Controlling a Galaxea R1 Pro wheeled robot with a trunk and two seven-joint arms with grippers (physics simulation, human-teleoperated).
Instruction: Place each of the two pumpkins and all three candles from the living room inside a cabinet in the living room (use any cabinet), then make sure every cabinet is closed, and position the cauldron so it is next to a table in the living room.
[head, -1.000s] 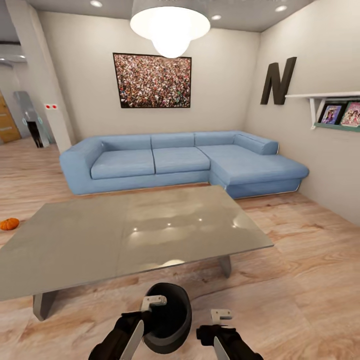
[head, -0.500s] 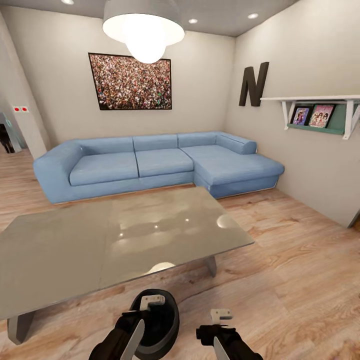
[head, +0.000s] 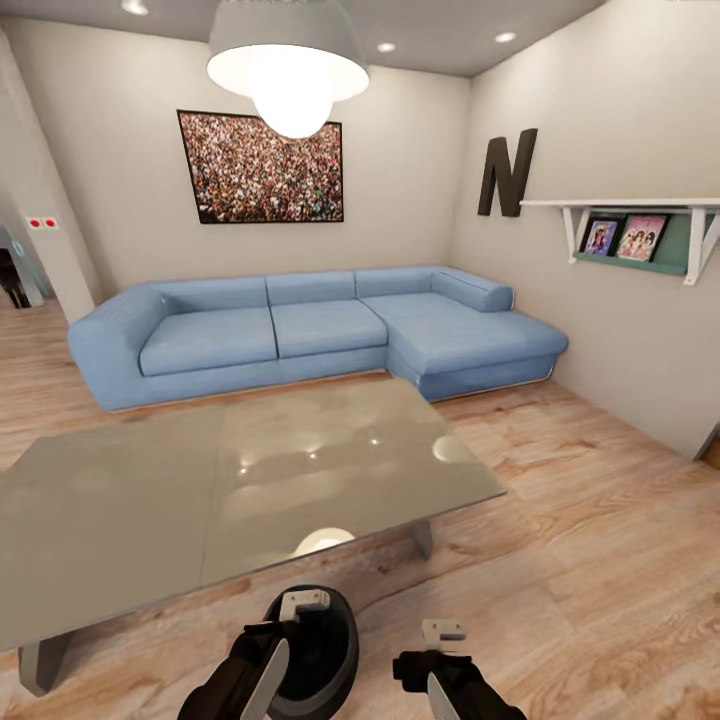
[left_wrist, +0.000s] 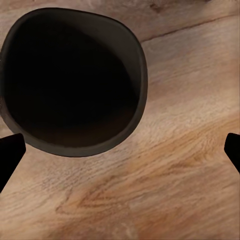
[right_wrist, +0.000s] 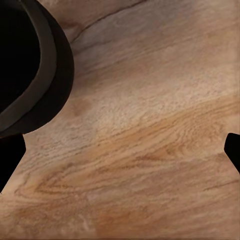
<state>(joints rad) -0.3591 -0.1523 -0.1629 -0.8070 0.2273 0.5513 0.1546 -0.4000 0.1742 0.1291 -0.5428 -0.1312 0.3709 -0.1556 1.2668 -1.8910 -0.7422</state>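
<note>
- My left gripper hangs spread wide over the floor, holding nothing; the right gripper is likewise open and empty.
- The cauldron sits on the floor just beside the table.
- Risk: if I roll forward, the base could nudge the cauldron or clip the table's edge.
- Readable writing: one large letter "N" on the wall.

A large dark letter "N" hangs on the wall.

black cauldron stands on plank floor beside table.
</note>
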